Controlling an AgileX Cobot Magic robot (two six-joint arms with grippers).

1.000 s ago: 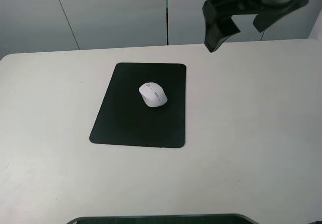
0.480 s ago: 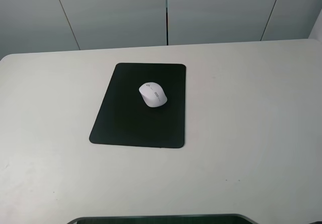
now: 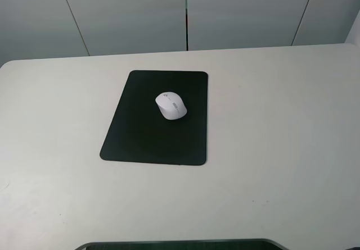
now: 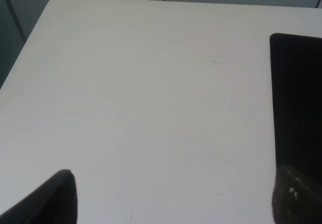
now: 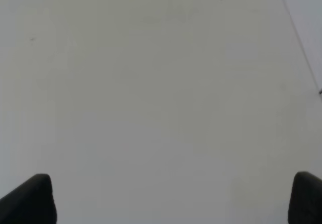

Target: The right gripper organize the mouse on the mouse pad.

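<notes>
The mouse [image 3: 171, 105] lies on the mouse pad [image 3: 140, 132], in the upper-right part of the pad and just above centre frame in the exterior high view; its long axis is turned slightly against the pad edges. Judged from this layout, the placement step reads as done, since the mouse rests wholly inside the pad outline with black margin on every side.

The right gripper [image 5: 171, 199] shows only two fingertips at the lower corners of its wrist view, set wide apart over bare table [image 3: 281, 149]; nothing sits between them, consistent with a released load. The left gripper [image 4: 173, 196] is likewise spread, its tips at the lower corners, with one edge of the pad at the right of that frame. Neither arm appears in the exterior high view, which leaves the work area unobstructed; both seem clear, the right one still moving.
</notes>
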